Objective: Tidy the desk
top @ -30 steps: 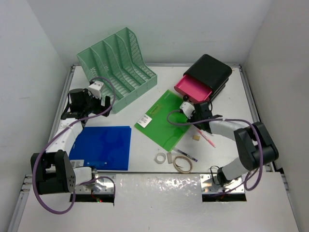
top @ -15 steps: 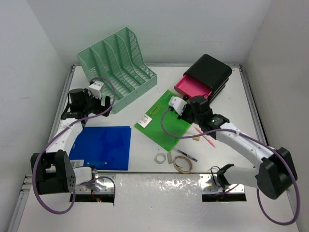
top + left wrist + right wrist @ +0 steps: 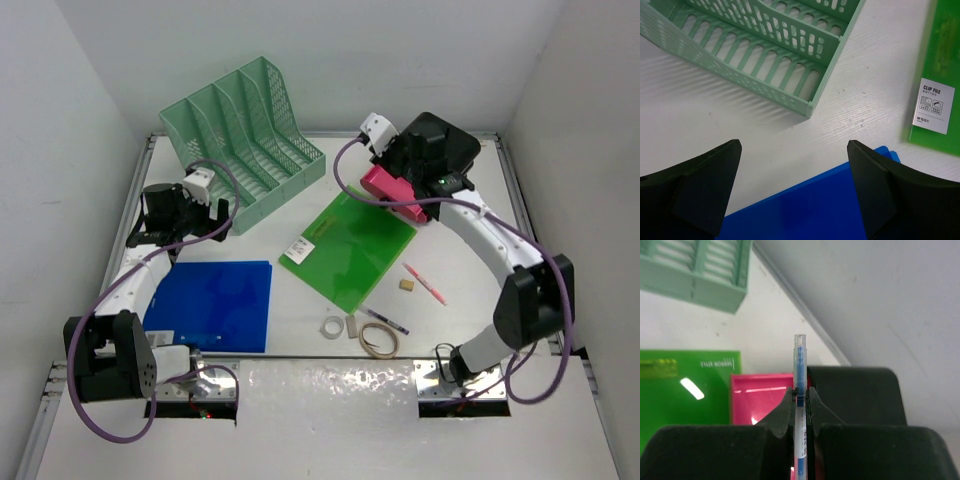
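The desk (image 3: 470,260) is a white tabletop with silver rails. My right gripper (image 3: 405,178) hangs over the open pink drawer (image 3: 385,185) of a black box (image 3: 445,145) at the back right. In the right wrist view the gripper (image 3: 800,395) is shut on a clear blue pen (image 3: 799,370) that stands upright between the pads, with the pink drawer (image 3: 760,395) and black box (image 3: 860,395) behind it. My left gripper (image 3: 205,215) is open and empty; in the left wrist view (image 3: 794,150) it hovers over the far edge of a blue folder (image 3: 805,210).
A mint-green mesh rack (image 3: 245,130) stands at the back left. A green folder (image 3: 350,245) lies mid-desk and the blue folder (image 3: 215,305) at the near left. A pink pen (image 3: 425,283), a dark pen (image 3: 385,320), a tan block (image 3: 407,285) and tape rolls (image 3: 379,341) lie near the front.
My right gripper has risen from beside the green folder and swung back to above the pink drawer, carrying the blue pen. The left arm has not moved.
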Controlling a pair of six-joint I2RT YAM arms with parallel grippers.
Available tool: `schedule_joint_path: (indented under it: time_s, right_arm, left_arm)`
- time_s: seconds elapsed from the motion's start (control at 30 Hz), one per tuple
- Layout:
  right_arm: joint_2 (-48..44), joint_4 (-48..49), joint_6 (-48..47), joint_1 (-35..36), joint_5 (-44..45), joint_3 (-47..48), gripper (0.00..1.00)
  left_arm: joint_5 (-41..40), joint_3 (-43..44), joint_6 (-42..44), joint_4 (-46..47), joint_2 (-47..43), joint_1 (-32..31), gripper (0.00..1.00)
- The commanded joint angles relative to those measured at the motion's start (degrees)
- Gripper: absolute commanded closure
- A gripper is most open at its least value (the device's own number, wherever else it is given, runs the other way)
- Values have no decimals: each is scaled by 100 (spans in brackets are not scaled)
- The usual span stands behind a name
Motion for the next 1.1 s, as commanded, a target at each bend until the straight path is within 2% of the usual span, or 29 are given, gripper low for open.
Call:
schedule_joint_path:
  time_s: [0.0,0.2,0.33,0.37,0.43,0.47,0.57,0.63,0.67,0.7,0.77,0.83,0.97,1.07]
  right_arm:
    - [282,-429,-198,-117,-65,381,100]
    - [572,-492,-138,-337,-47,346,99]
    - [634,-711,-24,-346,286,461,80]
    - [608,-703,29,-355,348,443,68]
    - [494,-598,108,-346,549,382,52]
    - [354,-475,204,-346,603,329,37]
    - [-41,-413,467,-355,726,364,24]
    - [-323,-351,766,-355,883,382,20]
    - [-507,-177,1307,-355,1241,234,16]
    - [-952,-71,1652,-363,1436,50,5]
    - [-1699,1,2232,-372,1361,-712,2]
    - [-2098,-314,2349,-372,948,-1189,3]
    - [-2547,-2225,2910,-547,832,-1928,5]
    - [-2793,-2705,3156,-749,682,-2647,7]
  left_arm:
    - [48,215,-9,122,-151,15,14]
    - [39,206,-9,157,-142,15,14]
    - [22,215,0,131,-142,15,14]
    - [22,206,0,139,-142,15,14]
    - [57,198,0,148,-142,15,14]
    - [57,198,0,148,-134,6,14]
    - [83,206,-9,139,-133,15,15]
    - [101,206,0,139,-133,6,15]
    - [110,206,-9,139,-125,15,14]
    - [145,206,-26,131,-125,-2,14]
    - [241,233,-9,78,-125,6,14]
    - [207,242,18,43,-142,6,15]
    - [136,198,9,122,-160,6,15]
    - [224,180,0,148,-160,6,14]
